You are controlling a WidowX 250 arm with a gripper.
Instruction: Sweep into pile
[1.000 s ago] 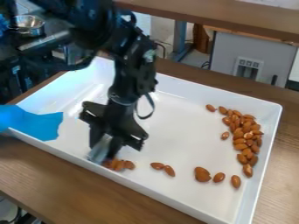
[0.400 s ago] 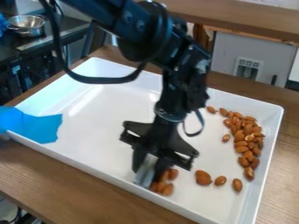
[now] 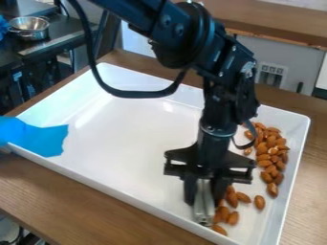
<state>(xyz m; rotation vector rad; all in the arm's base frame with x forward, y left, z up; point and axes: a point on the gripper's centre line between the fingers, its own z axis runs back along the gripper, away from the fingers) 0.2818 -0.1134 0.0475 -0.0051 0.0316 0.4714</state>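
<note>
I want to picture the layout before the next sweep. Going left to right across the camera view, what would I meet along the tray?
Blue sheet, gripper holding a grey piece, nearby almonds, larger bunch of almonds, tray's right wall.

Reddish-brown almonds (image 3: 273, 189), plain white tray (image 3: 127, 139), bright blue material (image 3: 41, 139), brown wood-grained table (image 3: 83, 198), black gripper (image 3: 205, 201), silvery-grey tool (image 3: 203, 213)

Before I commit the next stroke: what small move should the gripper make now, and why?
I'd nudge the gripper, with its silver piece, a little further toward picture right. A loose cluster of almonds lies just on that side, with two more almonds beyond, while the main pile sits along the right wall.
</note>
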